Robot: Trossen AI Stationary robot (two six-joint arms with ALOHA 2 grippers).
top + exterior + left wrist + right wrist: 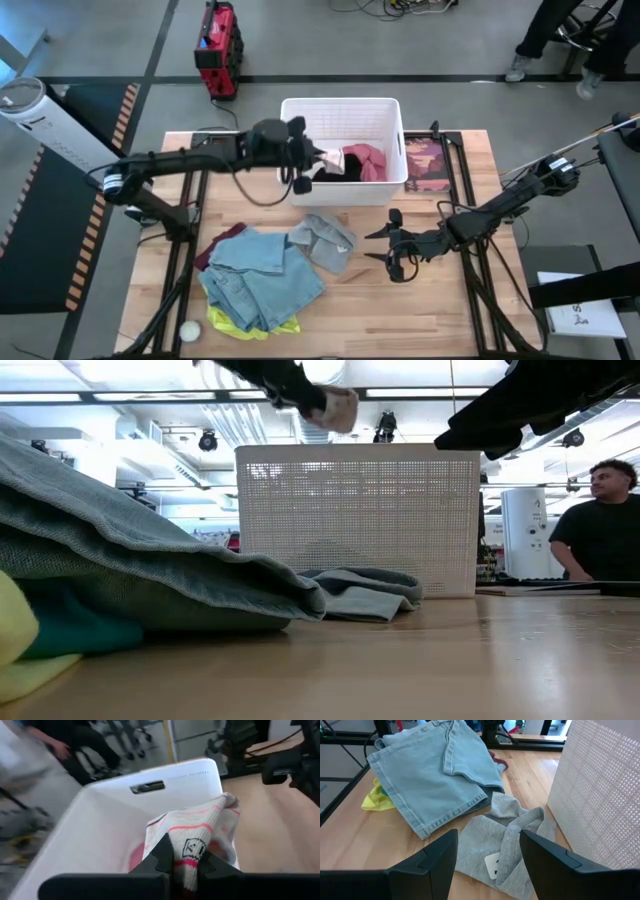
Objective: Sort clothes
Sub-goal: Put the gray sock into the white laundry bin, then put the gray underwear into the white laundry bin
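Pale knit with pink stripes (200, 835) hangs pinched in the left pincer (303, 168) over the white basket (392, 125), evidently for dropping onto the pink and black garments (355, 165) inside. On the surface (430, 300) remain a grey piece (505, 840) and a denim-topped pile (262, 280) at near left. The right pincer (390, 243) hovers with fingers spread beside the grey piece, probably next.
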